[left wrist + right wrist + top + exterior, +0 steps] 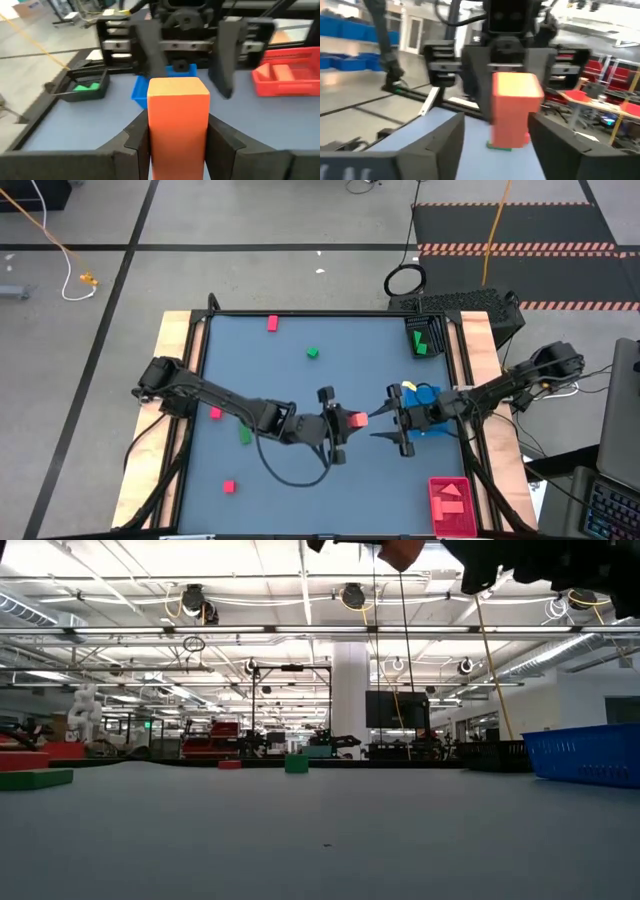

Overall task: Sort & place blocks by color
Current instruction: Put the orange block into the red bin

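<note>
At the high view's centre, a salmon-pink block point(357, 420) is clamped by the left gripper point(334, 425); the right gripper point(385, 420), just beside it, is spread wide.

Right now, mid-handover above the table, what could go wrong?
1. The left gripper is clamped on the salmon block, raised in the air; the right gripper has open fingers just short of it. If left releases before right closes, the block likely drops.
2. The grippers face each other closely, so pushing further in may knock fingers together.
3. The red tray is off to the side; a dropped block would probably miss it.
</note>
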You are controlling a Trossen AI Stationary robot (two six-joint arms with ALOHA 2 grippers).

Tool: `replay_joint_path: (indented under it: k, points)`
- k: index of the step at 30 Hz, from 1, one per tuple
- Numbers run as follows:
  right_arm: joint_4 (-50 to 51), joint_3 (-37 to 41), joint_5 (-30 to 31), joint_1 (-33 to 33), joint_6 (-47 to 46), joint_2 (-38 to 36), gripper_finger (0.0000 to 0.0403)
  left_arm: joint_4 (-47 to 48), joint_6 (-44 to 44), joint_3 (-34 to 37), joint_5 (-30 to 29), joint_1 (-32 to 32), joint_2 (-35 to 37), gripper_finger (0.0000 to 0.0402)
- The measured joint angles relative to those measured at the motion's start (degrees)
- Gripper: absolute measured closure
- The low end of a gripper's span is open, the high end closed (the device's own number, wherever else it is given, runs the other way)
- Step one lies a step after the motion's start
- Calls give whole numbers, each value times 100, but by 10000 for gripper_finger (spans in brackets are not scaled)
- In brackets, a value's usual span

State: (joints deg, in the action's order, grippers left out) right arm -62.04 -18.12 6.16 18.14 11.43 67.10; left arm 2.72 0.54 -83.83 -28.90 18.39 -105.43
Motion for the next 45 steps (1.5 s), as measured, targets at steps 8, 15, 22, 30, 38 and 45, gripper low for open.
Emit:
replay_joint_path:
  k: [8, 15, 22, 30, 38, 45]
  points:
    - [-618, 2, 555, -3, -83, 278, 96, 9, 68, 0, 197, 2, 0, 271]
    - [-1250, 2, 260, -1, -326, 599, 80, 42, 166, 0, 205, -9, 0, 271]
    - [-1497, -321, 145, -1, -345, 1150, 95, 44, 173, 0, 205, -10, 0, 271]
    - [-1486, -776, 111, -3, -161, 1704, 97, 118, 260, 0, 207, 13, 0, 263]
    - [-1494, -804, -17, -5, 20, 1739, 143, 389, 370, 0, 207, 17, 0, 266]
    - [-1378, -809, -25, -5, 154, 1735, 236, 407, 394, 0, 234, 18, 0, 260]
